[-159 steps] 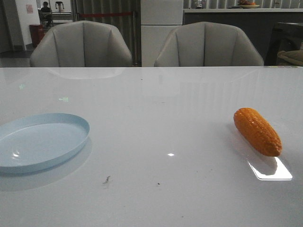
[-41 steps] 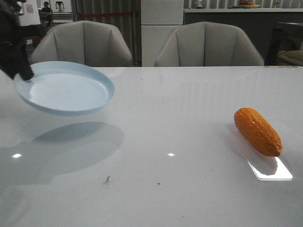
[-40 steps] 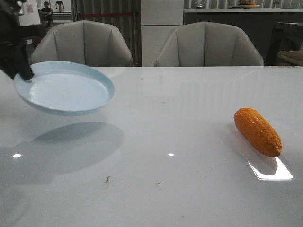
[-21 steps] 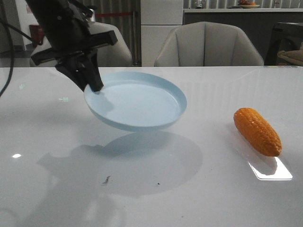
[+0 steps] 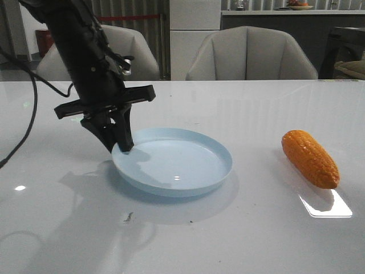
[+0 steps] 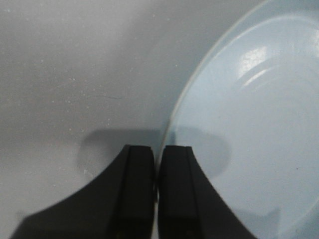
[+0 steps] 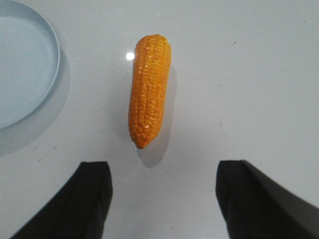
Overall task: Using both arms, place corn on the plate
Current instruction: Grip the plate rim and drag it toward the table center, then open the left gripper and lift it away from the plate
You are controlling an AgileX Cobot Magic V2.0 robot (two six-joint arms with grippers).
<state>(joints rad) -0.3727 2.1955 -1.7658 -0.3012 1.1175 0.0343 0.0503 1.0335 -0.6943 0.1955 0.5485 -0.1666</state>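
From the front, the left black two-finger hand [image 5: 122,144] pinches the rim of the round pale blue plastic plate [image 5: 174,162] just above the glossy white desk [image 5: 256,240]; the orange glossy toy corn cob [image 5: 309,158] lies well apart. The left wrist shows fingers [image 6: 137,189] clamping that rim (one each side). The right hand [image 7: 162,196] is spread open near the corn.

Your left claw [image 6: 156,191] pinches the pale blue plate [image 6: 249,129] by its rim, holding it just above the white surface [image 6: 75,64].
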